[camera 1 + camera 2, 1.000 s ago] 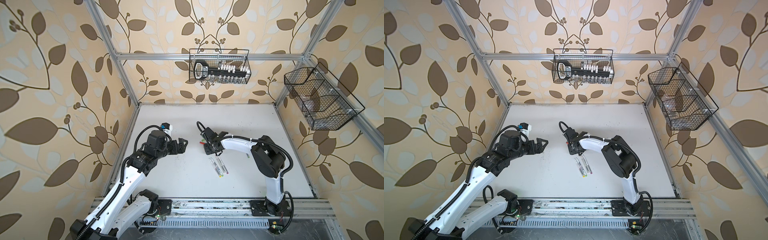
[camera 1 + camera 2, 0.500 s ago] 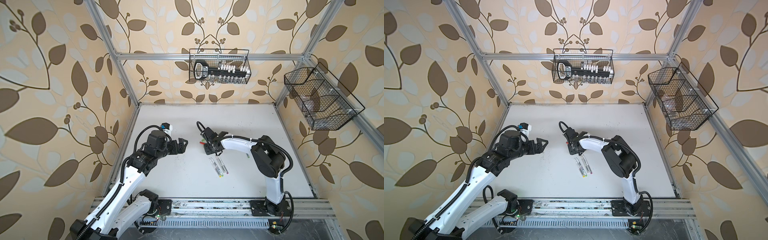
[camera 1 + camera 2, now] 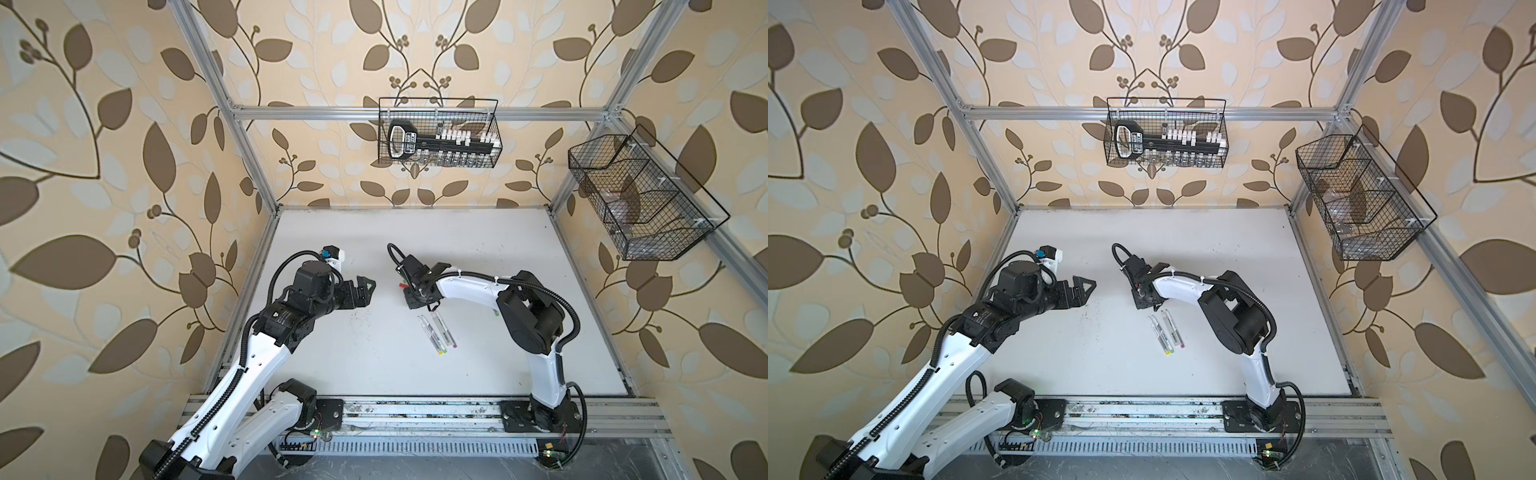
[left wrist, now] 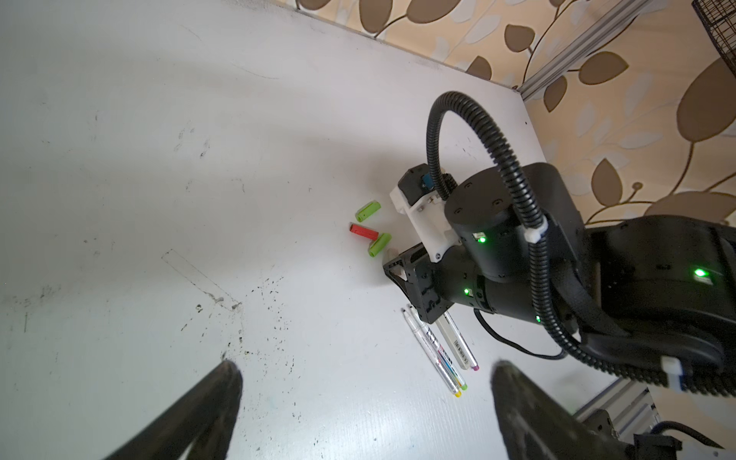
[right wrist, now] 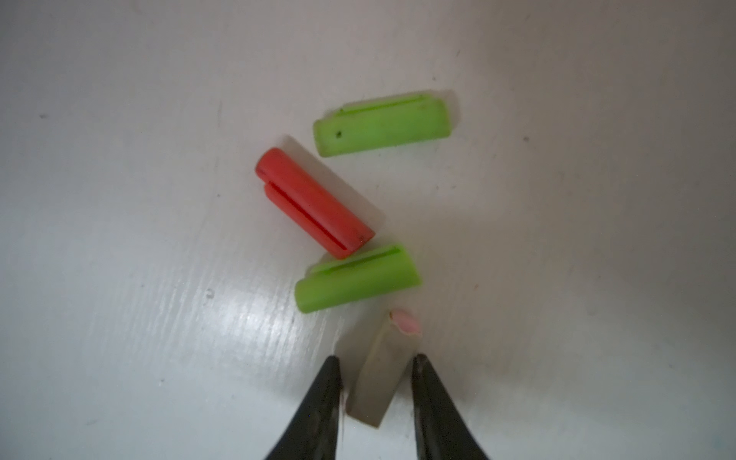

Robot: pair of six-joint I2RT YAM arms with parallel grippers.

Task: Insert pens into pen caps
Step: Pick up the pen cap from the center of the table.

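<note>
The left arm (image 3: 266, 353) rises from the lower left of a top view and bends toward centre, wrist about level above the white table (image 3: 478, 232). The right arm (image 3: 469, 286) arches in from the lower right, wrist pitched down at mid-frame. The left gripper (image 4: 366, 366) is spread wide and holds nothing. The right gripper (image 5: 374, 357) is low over the table, its fingers (image 5: 318, 406) close on either side of a short pale object (image 5: 378, 394) with a pink end. Whether they pinch it I cannot tell. Three pens (image 3: 436, 334) lie side by side just below that gripper in a top view. Beyond the flanked object's end lie the near green cap (image 5: 354, 278), the red cap (image 5: 314, 203) and the far green cap (image 5: 382, 125).
</note>
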